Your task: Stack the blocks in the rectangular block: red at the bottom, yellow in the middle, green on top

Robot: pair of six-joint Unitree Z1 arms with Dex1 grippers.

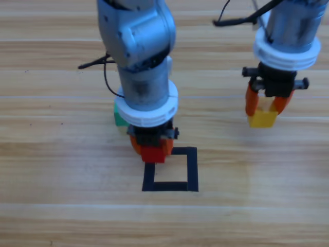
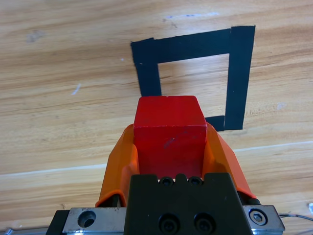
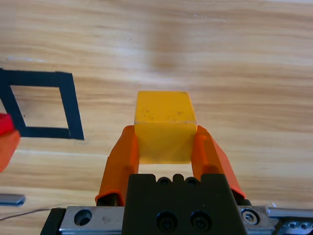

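The small matte red cube (image 1: 153, 153) is held clamped in the left gripper (image 1: 152, 146) fingers just over the near-left edge of the black tape square outline (image 1: 192, 170), while the small matte yellow cube (image 1: 262, 118) is gripped in the right gripper (image 1: 266, 105) fingers, well apart to the right above the wooden tabletop (image 1: 51, 180).

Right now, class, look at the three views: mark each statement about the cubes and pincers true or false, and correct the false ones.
1. The left pincer grips the red cube. True.
2. The red cube sits inside the black tape square. False: it is held at the square's corner, not yet inside.
3. The right pincer is empty. False: it holds the yellow cube.
4. The green cube lies beside the left arm. True.
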